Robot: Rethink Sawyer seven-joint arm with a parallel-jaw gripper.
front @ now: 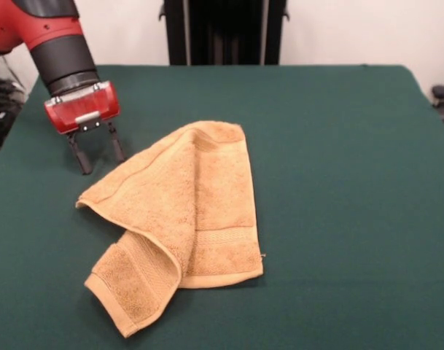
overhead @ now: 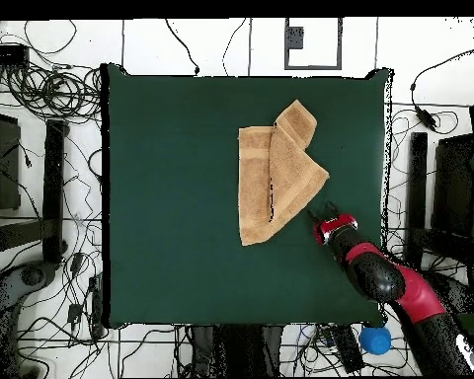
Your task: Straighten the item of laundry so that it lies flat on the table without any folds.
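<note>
A: What could go wrong from here?

B: The towel is folded over itself, one flap lying diagonally across the other layer. If the gripper comes down too far in from the corner it may pinch both layers, and then a pull would drag the whole towel across the table instead of opening the fold.

A: And the fingers?

B: Spread apart, holding nothing. The towel's pointed corner lies just beside them, not touching as far as I can tell. The towel itself sits around the table's middle, nearer the side edge the arm reaches over.
</note>
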